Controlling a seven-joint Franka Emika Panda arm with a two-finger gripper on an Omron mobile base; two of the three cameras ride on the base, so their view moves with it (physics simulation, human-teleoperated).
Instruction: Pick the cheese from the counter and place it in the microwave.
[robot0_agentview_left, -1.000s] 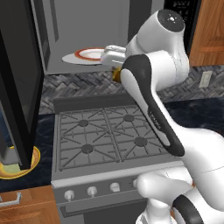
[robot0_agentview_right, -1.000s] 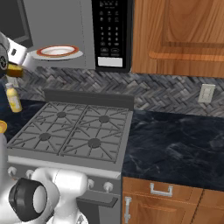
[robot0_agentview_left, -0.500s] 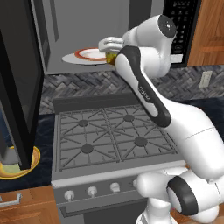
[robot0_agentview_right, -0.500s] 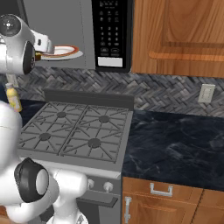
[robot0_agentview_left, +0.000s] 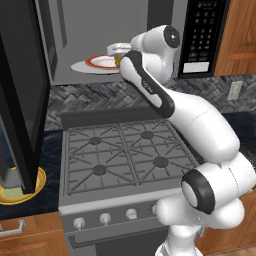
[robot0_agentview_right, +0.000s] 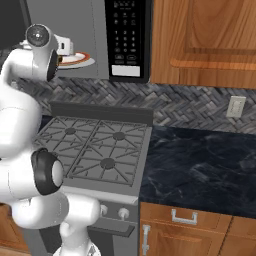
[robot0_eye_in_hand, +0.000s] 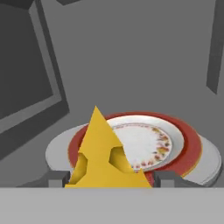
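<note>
Arm stretched high and forward, fingers closed (tips low, level) around the cheese.

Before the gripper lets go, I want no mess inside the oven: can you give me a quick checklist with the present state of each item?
1. Cheese held between the fingertips of the gripper: ok, the yellow wedge sits between them.
2. Microwave door open: ok, the grey inside is exposed.
3. Gripper reaching into the microwave: ok, grey walls surround the hand view.
4. Plate on the glass turntable free to take the cheese: ok, its white middle is bare.
5. Cheese over the plate: not yet, the wedge is still short of the near rim.
6. Height of the cheese above the plate: cannot tell.
</note>
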